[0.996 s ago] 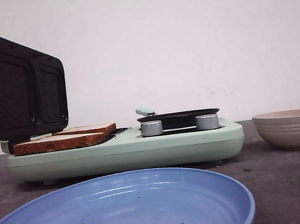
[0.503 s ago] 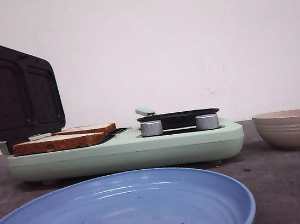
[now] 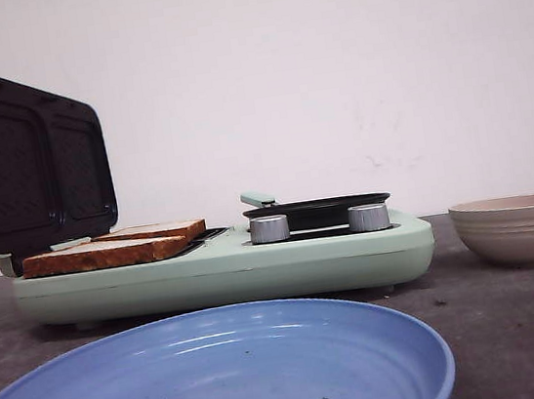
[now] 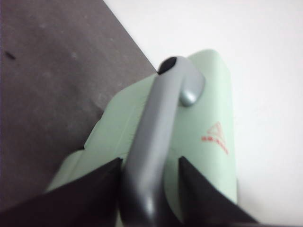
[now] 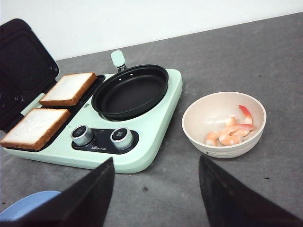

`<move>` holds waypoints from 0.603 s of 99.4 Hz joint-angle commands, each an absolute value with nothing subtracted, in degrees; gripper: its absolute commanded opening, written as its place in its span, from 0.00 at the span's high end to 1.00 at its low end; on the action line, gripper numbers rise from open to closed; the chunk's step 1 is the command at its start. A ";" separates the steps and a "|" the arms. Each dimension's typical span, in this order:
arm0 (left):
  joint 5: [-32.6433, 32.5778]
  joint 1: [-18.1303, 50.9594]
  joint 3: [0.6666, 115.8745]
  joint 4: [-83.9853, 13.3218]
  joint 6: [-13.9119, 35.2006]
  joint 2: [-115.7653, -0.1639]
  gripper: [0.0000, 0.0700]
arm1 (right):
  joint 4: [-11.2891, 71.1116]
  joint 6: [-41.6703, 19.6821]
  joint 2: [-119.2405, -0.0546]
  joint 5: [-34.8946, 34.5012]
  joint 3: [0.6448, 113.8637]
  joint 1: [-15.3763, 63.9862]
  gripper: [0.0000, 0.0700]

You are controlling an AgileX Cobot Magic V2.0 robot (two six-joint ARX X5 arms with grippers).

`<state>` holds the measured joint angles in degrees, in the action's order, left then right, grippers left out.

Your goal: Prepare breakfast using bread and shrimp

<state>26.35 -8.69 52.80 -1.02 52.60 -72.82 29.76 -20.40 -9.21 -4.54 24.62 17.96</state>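
Seemingly untoasted, the bread (image 5: 49,106) shows pale crumb, brown crust; right fingers (image 5: 156,189) apart, left fingers' (image 4: 149,196) state unclear.

A red triangle logo (image 4: 216,132) marks the lid (image 4: 208,118) (its lettering too blurred to read).

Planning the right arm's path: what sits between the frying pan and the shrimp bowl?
Nothing stands there. In the right wrist view, only the breakfast maker's mint edge and bare grey table separate the frying pan from the shrimp bowl.

bread (image 5: 47,109) on the cooker (image 5: 142,142) left of its pan (image 5: 130,92), bowl (image 5: 225,125) right, plate (image 3: 213,384) in front
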 commanded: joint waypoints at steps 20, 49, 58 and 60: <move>24.71 -6.28 52.86 -1.17 47.27 -74.19 0.99 | 29.21 -20.45 -9.21 -4.69 25.19 18.13 0.52; 16.86 3.44 52.86 0.14 40.99 -74.19 0.99 | 29.21 -20.45 -9.21 -4.67 25.19 18.13 0.52; 13.41 7.22 52.86 0.05 37.87 -74.19 0.99 | 29.21 -20.43 -9.21 -4.67 25.19 18.13 0.52; 12.67 8.08 52.86 0.03 37.01 -74.19 0.99 | 29.21 -20.43 -9.21 -4.67 25.19 18.13 0.52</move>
